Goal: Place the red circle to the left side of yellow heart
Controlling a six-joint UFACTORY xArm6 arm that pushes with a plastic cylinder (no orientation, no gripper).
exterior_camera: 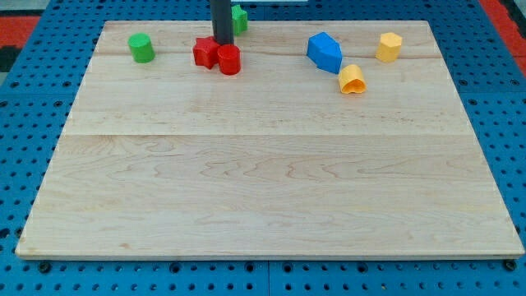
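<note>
While the straight dark rod (222, 20) comes down from the view's top edge, my tip (222, 43) sits at the far side of the pale wooden board (263, 189), just behind two red blocks and seemingly touching them. It carries no jaws and has hold of nothing; it only rests against what it pushes. The red circle block (229, 59), a short cylinder, lies just below and to the view's right of my tip, pressed against a red star-like block (205, 53) on its left. Behind the rod, a green star-like block (238, 18) is partly hidden. A green cylinder block (141, 47) stands well apart toward the view's left. Far off to the view's right lies the yellow heart block (352, 79), with a blue angular block (325, 52) just beside it up-left and a yellow hexagonal block (389, 46) further up-right. The board rests on a blue perforated table (25, 123).
</note>
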